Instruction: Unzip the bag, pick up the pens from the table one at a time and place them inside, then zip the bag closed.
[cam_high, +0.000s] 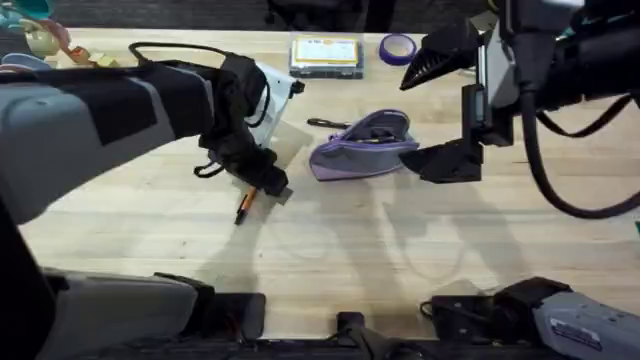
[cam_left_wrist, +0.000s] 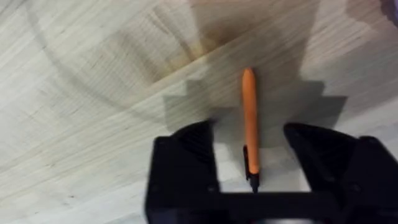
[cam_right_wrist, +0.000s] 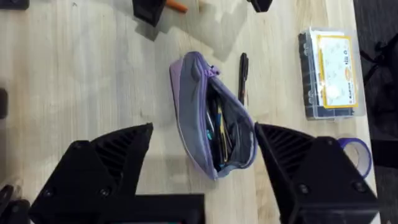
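A yellow label (cam_right_wrist: 336, 68) is lying on the lid of the clear box (cam_right_wrist: 308, 81) near the far edge of the table (cam_high: 330, 250). Dark print is showing on the label, but no word or number on it is coming through clearly enough to read. The sticker on the robot arm at the bottom right of the overhead view is also bearing small print.

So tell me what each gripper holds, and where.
Nothing is held. The left gripper straddles the orange pen near its black tip, fingers open. The right gripper is open above the bag.
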